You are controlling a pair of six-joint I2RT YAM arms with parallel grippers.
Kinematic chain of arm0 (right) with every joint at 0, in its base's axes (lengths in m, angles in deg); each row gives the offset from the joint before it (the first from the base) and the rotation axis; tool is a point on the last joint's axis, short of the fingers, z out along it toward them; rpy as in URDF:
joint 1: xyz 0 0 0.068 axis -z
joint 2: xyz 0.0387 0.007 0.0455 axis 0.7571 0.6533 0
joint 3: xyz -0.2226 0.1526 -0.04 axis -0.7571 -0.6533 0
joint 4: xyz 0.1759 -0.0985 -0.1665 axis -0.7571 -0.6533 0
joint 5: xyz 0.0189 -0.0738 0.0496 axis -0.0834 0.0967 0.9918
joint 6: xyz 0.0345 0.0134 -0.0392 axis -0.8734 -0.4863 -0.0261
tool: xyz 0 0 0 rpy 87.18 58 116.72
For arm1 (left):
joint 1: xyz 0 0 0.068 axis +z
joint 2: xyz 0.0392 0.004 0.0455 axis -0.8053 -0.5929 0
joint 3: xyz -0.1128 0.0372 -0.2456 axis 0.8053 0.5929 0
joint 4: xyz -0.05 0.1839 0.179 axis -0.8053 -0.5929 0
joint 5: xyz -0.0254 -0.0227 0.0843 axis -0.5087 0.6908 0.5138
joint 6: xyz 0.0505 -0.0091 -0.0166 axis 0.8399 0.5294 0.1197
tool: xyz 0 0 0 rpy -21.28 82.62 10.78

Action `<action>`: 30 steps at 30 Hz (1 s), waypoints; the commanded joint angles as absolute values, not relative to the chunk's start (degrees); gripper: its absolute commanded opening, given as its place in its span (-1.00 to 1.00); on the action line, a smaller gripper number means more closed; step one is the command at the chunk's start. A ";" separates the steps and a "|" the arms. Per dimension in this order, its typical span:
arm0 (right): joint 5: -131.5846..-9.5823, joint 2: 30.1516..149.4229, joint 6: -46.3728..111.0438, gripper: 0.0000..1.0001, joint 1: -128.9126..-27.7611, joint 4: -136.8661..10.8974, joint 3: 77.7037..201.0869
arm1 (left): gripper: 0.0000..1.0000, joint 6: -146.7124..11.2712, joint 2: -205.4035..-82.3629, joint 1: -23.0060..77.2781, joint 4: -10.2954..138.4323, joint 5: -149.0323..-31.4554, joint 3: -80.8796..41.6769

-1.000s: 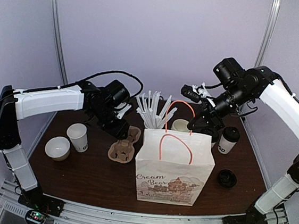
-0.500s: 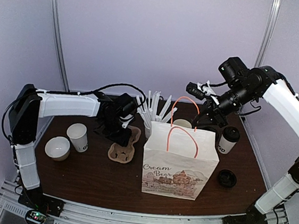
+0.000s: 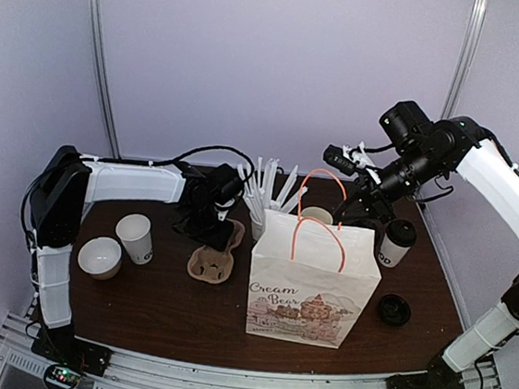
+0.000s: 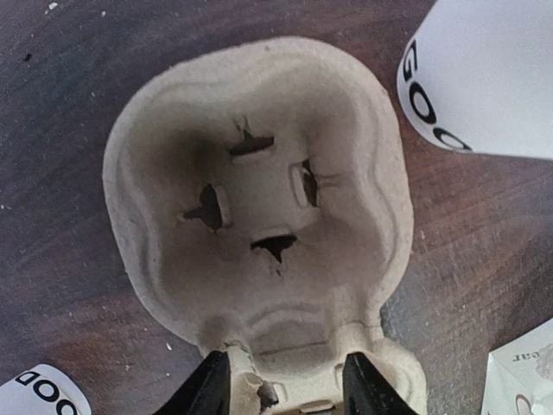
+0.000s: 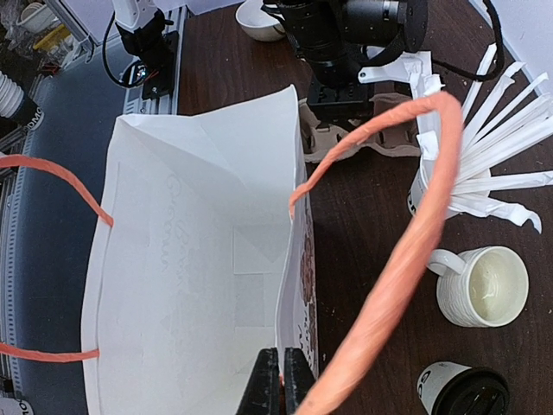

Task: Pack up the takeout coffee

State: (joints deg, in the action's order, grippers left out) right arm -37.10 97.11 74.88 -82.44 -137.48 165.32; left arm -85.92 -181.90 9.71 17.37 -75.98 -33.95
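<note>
One takeout coffee cup [image 3: 396, 242] [image 5: 462, 391] with its black lid on stands right of the paper bag [image 3: 315, 289]. A second white printed cup [image 3: 134, 237] stands open-topped at the left, and a loose black lid [image 3: 394, 309] lies near the bag's right corner. My right gripper [image 3: 361, 219] [image 5: 282, 380] is shut on the bag's far handle, holding the mouth open. My left gripper [image 3: 216, 232] [image 4: 285, 389] points down at the pulp cup carrier [image 3: 213, 262] [image 4: 259, 199]. Its fingers [image 4: 207, 391] are parted over the narrow waist between the two pockets.
A same-print cup full of white sticks [image 3: 264, 200] [image 5: 484, 130] stands behind the carrier. A cream mug [image 3: 316, 217] [image 5: 481, 294] sits behind the bag, and a white bowl [image 3: 100, 257] at the far left. Bases of printed cups [image 4: 484, 78] flank the carrier.
My left arm reached right and down onto the carrier, and its jaws narrowed. The bag slid a little to the right and turned slightly under the right gripper's hold.
</note>
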 commanded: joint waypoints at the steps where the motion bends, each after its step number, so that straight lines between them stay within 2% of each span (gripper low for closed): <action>1: -36.24 95.54 74.48 -1.00 -82.26 -136.47 164.16 | -0.08 -87.92 -183.44 10.48 18.70 -73.74 -36.36; 22: -36.49 95.39 74.75 -1.00 -82.26 -136.04 163.03 | -0.12 -90.21 -185.54 10.48 17.05 -75.11 -37.44; 30: -36.45 95.50 74.65 -1.00 -82.28 -135.89 163.16 | -0.04 -90.99 -185.77 10.48 17.22 -74.69 -36.84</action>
